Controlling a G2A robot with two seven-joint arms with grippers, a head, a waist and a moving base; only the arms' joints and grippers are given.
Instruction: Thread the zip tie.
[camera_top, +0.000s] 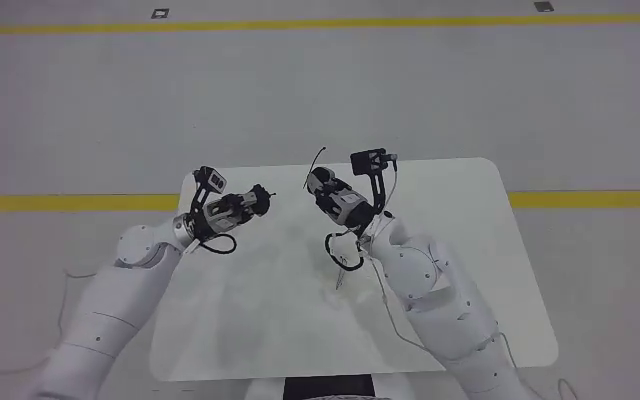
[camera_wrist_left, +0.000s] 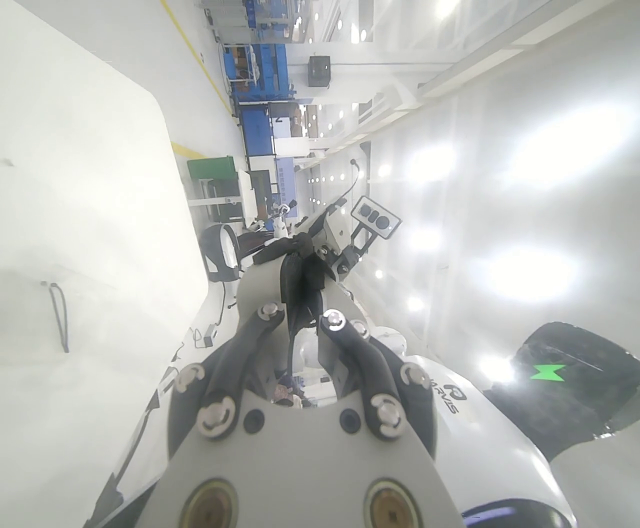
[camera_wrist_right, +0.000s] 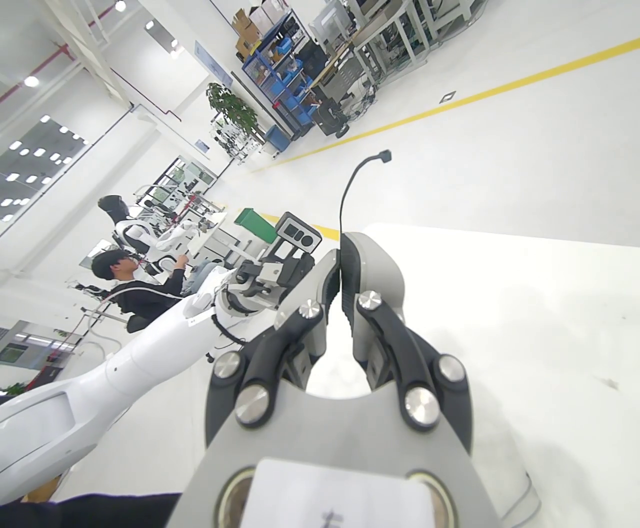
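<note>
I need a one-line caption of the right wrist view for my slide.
Right gripper above the white table, shut on a black zip tie whose head end curves out beyond it.

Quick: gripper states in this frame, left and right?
Left gripper: closed; whether it holds anything cannot be told.
Right gripper: closed on the zip tie.

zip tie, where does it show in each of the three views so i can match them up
Top view: the zip tie is a thin black strand sticking out of the right claw, over the table.
Left wrist view: a thin curved strand beyond the near claw.
Right wrist view: it curves out from between the shut fingers.
Shared landmark: the white table.
</note>
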